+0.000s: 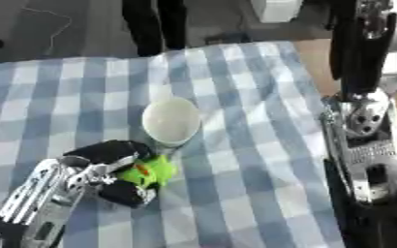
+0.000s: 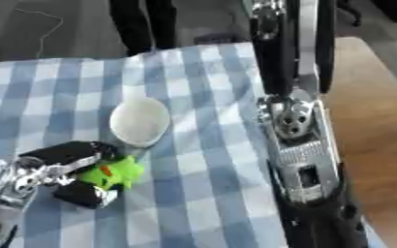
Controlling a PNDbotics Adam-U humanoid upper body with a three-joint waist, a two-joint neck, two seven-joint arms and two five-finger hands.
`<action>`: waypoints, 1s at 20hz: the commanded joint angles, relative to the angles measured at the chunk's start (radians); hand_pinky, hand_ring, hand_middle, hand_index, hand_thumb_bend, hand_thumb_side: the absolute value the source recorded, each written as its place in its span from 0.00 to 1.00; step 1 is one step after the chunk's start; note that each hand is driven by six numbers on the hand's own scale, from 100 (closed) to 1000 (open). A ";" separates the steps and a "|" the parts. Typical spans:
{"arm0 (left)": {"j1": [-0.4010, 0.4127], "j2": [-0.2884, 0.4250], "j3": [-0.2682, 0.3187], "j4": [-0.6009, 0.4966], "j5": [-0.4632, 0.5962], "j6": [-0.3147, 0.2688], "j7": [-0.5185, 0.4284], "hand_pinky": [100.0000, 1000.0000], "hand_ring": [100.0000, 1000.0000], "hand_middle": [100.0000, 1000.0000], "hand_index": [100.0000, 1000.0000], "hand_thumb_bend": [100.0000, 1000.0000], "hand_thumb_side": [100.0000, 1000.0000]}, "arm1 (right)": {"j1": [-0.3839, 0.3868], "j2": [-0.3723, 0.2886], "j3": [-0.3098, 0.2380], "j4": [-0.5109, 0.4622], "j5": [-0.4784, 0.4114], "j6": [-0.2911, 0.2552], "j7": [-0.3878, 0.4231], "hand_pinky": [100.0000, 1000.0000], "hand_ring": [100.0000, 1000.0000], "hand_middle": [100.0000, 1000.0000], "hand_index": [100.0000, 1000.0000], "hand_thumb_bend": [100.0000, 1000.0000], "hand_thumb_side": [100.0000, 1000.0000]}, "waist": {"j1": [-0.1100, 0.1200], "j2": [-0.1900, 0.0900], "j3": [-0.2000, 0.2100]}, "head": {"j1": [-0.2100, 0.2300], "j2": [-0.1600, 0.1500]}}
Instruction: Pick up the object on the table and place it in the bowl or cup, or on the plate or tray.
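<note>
Left robot hand (image 1: 109, 169) on the toy (image 1: 151, 172) — bowl (image 1: 171, 121) just beyond.

I have the left robot hand curled round the green toy, fingers above and thumb below, pinching it low over the checked counter (image 1: 252, 97) just beside the white bowl. I judge the grasp is made here so the carry to the bowl is short — a lift and a small reach forward. My right arm (image 2: 297, 145) is held up idle at the right side; its hand is in view.

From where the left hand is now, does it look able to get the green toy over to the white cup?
Probably yes. The left hand is curled round the green toy, and the white cup stands just beyond it with only bare checked tablecloth between.
</note>
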 commanded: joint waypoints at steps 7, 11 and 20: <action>-0.032 0.049 0.072 -0.119 0.083 -0.016 0.198 0.00 0.00 0.00 0.06 0.00 0.55 | -0.013 -0.006 -0.001 -0.013 0.005 0.000 -0.002 0.50 0.40 0.54 0.61 0.00 0.92 | 0.002 -0.014 0.004 | -0.030 0.005; -0.035 0.056 0.076 -0.120 0.095 -0.025 0.243 0.00 0.00 0.00 0.06 0.00 0.55 | -0.013 -0.006 0.000 -0.013 0.005 0.000 -0.002 0.50 0.40 0.54 0.61 0.00 0.92 | 0.003 -0.015 0.004 | -0.034 0.006; -0.044 0.066 0.085 -0.120 0.114 -0.042 0.303 0.00 0.00 0.00 0.05 0.00 0.56 | -0.012 -0.006 -0.001 -0.013 0.006 0.000 -0.002 0.50 0.40 0.54 0.61 0.00 0.92 | 0.003 -0.015 0.005 | -0.034 0.008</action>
